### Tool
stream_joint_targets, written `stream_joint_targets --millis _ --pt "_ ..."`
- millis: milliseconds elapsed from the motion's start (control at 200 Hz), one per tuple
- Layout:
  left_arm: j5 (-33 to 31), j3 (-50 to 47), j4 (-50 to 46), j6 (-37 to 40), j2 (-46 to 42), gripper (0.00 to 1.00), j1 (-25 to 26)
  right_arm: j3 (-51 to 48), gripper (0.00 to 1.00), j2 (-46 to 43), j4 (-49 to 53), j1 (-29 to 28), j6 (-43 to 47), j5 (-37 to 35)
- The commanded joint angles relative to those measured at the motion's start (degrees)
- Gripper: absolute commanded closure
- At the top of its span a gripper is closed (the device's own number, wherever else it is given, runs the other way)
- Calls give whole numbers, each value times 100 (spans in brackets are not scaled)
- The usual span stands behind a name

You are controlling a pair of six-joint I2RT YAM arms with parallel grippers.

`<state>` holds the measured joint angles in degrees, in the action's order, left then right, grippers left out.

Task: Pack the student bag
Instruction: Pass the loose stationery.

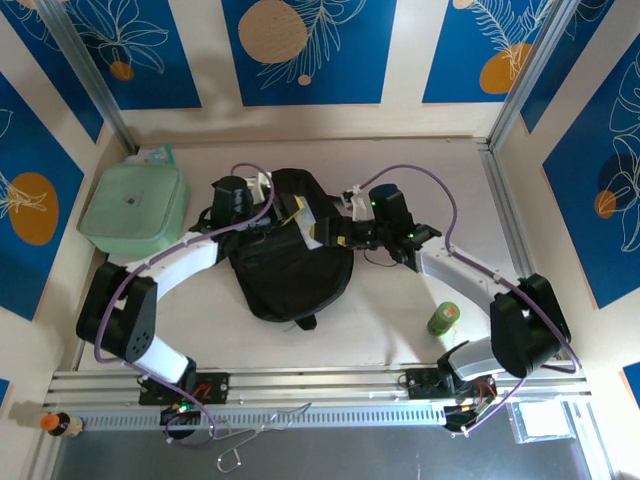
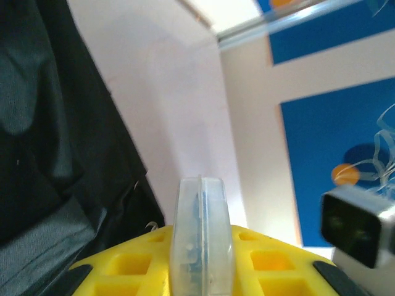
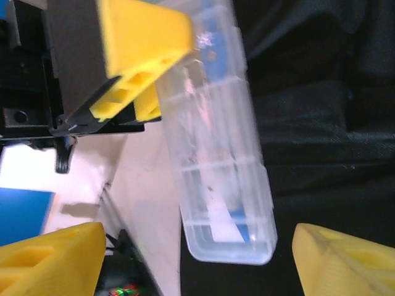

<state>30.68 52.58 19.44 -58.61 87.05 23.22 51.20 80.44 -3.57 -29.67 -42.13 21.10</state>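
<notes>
Blue wall panels (image 1: 310, 45) with white leaf outlines and orange discs ring a pale table (image 1: 400, 310). On the outer side of the left claw (image 2: 200, 239) sits a pale green square container (image 1: 132, 210), lid shut, contents hidden. That claw pinches a clear plastic case (image 3: 216, 154) by one end; something blue and white lies inside, too blurred to name. The case's free end hangs between the yellow fingers (image 3: 52, 259) of the right claw (image 3: 199, 246), which stand spread wide and apart from it. Beneath both claws lies the student bag (image 1: 290, 265): black, soft, crumpled. The claws cover its opening from above, so I cannot tell whether it is unzipped. A small green cylinder (image 1: 445, 318) stands to the right of the right claw, beside that arm.
</notes>
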Motion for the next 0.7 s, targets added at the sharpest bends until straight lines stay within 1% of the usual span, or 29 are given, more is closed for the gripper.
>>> stream_joint_targets --millis 0,195,310,440,540,600,695 --pt "103 -161 1234 -764 -340 76 -140 -349 19 0 -1290 243 -1308 558" --pt "-240 -383 2298 -1620 -294 78 -145 -269 19 329 -2121 330 -2415 728" --pt "-421 -412 2620 -1925 -143 78 -98 -193 19 579 -2852 298 -3052 725" --pt "-653 -483 2990 -2183 -24 79 -79 -16 24 984 -3369 204 -3572 763" --pt "-720 -509 3019 -2277 -1 79 -72 60 31 1207 -3818 156 -3856 773" --pt "-789 -567 2943 -2292 -19 79 -72 107 40 1279 -4040 133 -3927 832" --pt "-886 -660 2819 -2232 -68 78 -72 137 53 1284 -4101 119 -3936 844"
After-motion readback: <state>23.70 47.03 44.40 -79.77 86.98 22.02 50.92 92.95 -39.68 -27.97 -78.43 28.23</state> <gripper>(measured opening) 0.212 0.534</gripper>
